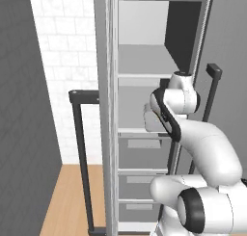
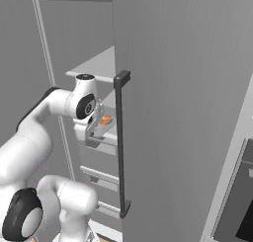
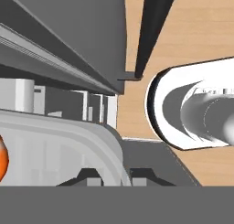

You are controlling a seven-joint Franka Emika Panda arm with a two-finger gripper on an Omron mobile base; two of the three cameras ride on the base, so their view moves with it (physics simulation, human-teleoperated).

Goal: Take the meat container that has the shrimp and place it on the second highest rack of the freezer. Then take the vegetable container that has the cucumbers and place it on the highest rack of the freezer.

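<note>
Shrimp container [image 2: 102, 130] is being held at the edge of a middle freezer rack [image 1: 140, 132], pale and see-through, with an orange piece [image 2: 105, 120] inside that is likely the shrimp. The gripper [image 3: 114, 176] is pinching the container's curved rim, fingers nearly closed on the thin wall; in the hand view the rim is arcing right above the fingertips and an orange blob is sitting at the left edge. Judging progress: first half is underway, container is at the freezer but not released, so not yet placed. Whether this rack is the second highest is hard to confirm; in the left base view one rack [image 1: 144, 76] is showing above it, so it is probably right. Second half is not begun: cucumber container is still to be fetched and put on the top rack. Counts: one container in hand, one orange item visible inside it, one arm, one gripper, two open doors each with one dark bar handle [image 1: 82, 158] [image 2: 121, 142], two bare racks in the upper part, and about three drawer fronts [image 1: 141, 155] below them. Top rack is looking bare.
</note>
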